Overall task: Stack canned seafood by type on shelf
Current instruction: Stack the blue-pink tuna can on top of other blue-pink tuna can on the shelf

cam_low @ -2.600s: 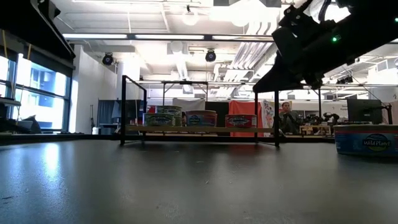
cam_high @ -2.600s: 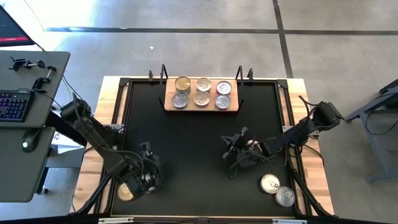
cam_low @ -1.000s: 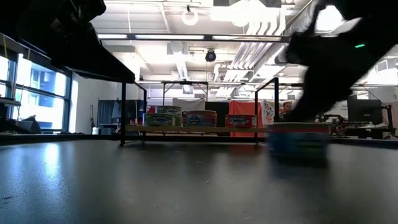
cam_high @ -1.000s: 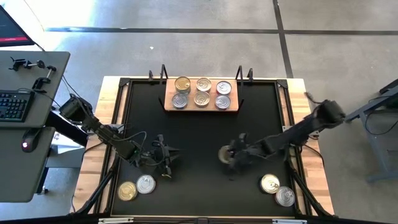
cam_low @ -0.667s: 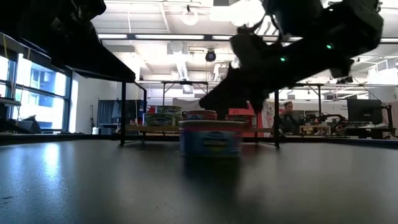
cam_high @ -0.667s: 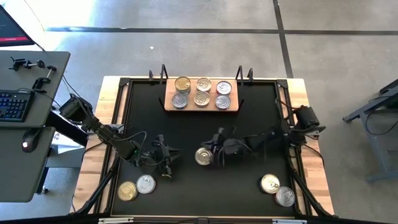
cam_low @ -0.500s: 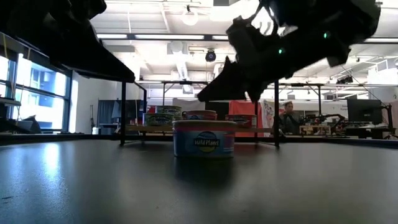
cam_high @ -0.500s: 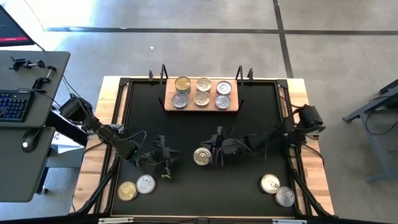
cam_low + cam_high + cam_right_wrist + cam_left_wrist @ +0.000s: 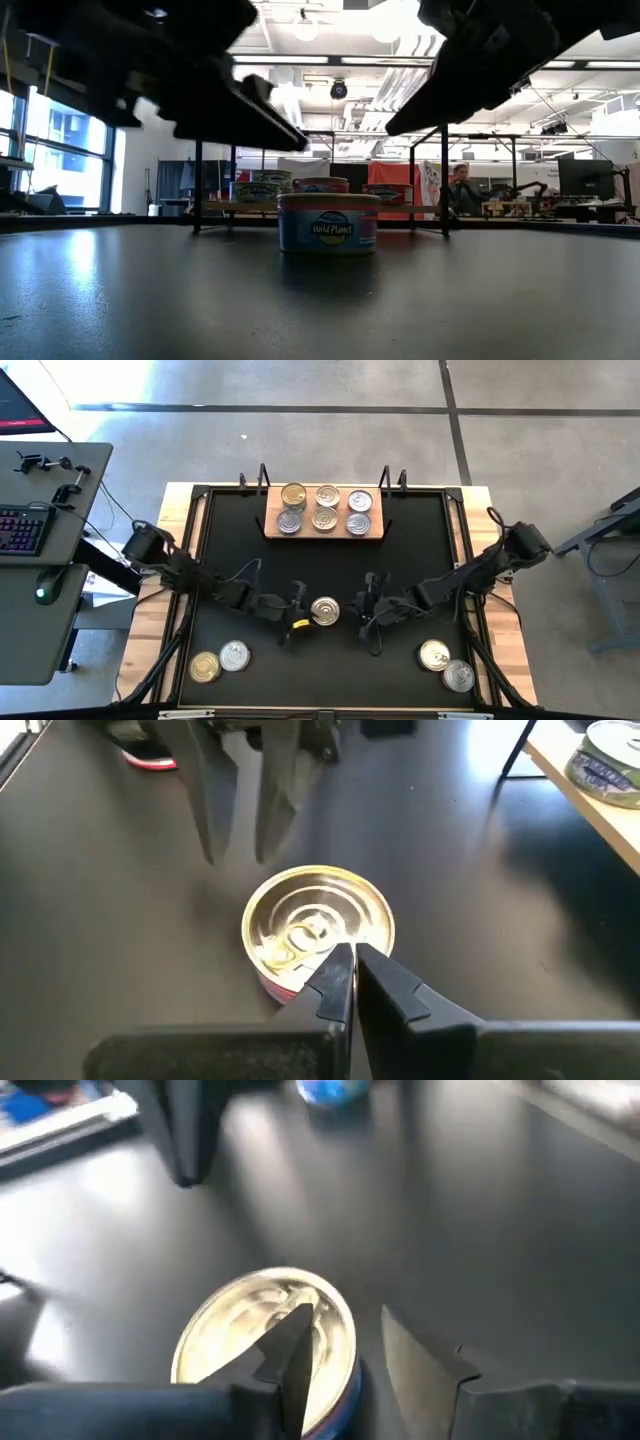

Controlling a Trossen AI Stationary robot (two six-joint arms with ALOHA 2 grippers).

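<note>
Landmark: centre can [image 9: 324,611], gold lid, alone mid-table; low view shows blue label w/ pink-red band [image 9: 328,223].
Left-side cans: two cans, one gold-lid [image 9: 204,667], one silver-lid [image 9: 234,656], touching, well left of centre can, toward table's front edge.
Left gripper: [image 9: 296,610] just left of centre can, arm reaching in from table's left side. Fingers [image 9: 298,1363] apart in left wrist view; one overlaps the can's lid [image 9: 262,1342], the other [image 9: 405,1362] off to its side. Looks above the can, not clamping it, though contact is hard to judge from blur.
Shelf: wooden board [image 9: 271,525] w/ black uprights, well behind centre can, at table's far edge. Six cans on it, 2 rows x 3: left pair [image 9: 292,506], middle pair [image 9: 326,507], right pair [image 9: 359,510]. Back-left lid gold, rest silver. Low view: cans seen edge-on [image 9: 322,191] behind centre can.
Right gripper: [image 9: 366,610] just right of centre can, apart from it. Fingers [image 9: 340,978] pressed together, nothing between; tips point at the can [image 9: 318,926], left gripper's fingers [image 9: 240,795] beyond.
Right-side cans: gold-lid [image 9: 434,655] and silver-lid [image 9: 458,675], touching, well right of centre can, near table's front right corner.
Table: black top [image 9: 420,540], wood rim.
Background: person [image 9: 461,189] far behind shelf, low view.
</note>
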